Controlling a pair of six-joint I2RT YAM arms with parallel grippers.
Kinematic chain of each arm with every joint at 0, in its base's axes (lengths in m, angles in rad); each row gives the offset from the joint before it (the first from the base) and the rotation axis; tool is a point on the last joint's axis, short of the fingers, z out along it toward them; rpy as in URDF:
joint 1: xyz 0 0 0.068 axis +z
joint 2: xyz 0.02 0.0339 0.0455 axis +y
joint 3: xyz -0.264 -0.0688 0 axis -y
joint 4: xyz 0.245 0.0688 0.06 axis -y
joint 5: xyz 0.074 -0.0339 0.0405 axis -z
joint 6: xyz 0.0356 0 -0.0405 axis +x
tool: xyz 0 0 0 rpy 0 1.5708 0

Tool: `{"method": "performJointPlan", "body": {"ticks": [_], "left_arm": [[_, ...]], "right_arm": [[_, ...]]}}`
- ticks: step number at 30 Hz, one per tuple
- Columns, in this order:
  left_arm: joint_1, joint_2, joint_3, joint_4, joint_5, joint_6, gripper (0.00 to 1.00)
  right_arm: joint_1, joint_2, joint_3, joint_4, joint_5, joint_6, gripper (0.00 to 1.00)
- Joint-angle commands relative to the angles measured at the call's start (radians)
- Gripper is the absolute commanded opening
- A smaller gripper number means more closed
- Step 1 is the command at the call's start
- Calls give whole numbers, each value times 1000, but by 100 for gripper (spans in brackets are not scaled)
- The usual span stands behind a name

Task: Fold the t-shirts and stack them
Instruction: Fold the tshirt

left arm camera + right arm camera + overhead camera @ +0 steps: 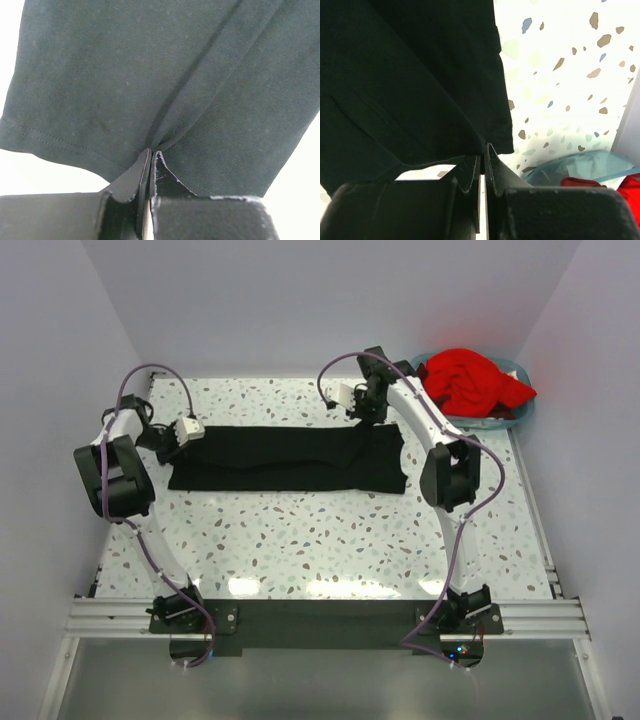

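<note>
The black t-shirt [285,460] lies folded into a long flat band across the far half of the table. My left gripper [190,440] is shut on its left end; the left wrist view shows cloth [165,75] puckering into the closed tips [151,152]. My right gripper [372,410] is shut on the band's far right edge; the right wrist view shows the black cloth [410,75] pinched at the tips [484,149]. The red t-shirt [470,380] sits bunched in the light blue basket [515,418] at the far right.
The speckled white table [320,540] stretches in front of the shirt. White walls close in the left, far and right sides. The basket's rim [575,162] with red cloth [627,192] shows close to my right gripper.
</note>
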Motion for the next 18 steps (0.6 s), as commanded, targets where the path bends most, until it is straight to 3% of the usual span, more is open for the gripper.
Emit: {"method": "performJointPlan", "body": {"ticks": [1,5,6,8,9,12,13,16,18], "left_arm": [[15,-4,19,19,-14,-2,0],[16,-15,-1,56,-11,-25,0],[15,-15,0,67,-12,-65,3],[16,-18,6,84,-14,-105,19],[22,-24,13,91,-8,-157,24],[61,-47,26,120,49,-298,38],[70,-55,32,114,66,-329,47],[107,-75,40,104,90,-455,50],[128,-93,16,79,104,-527,57]], "right_arm": [[-6,1,0,51,21,-2,0],[-5,8,-15,74,43,7,0],[-5,15,-12,78,49,23,5],[-5,24,9,76,66,47,20],[-5,29,20,71,70,63,39],[-8,2,40,47,83,127,56],[-11,-12,38,36,81,167,58],[-23,-75,6,-7,66,272,61],[-46,-103,-24,-56,37,342,62]]}}
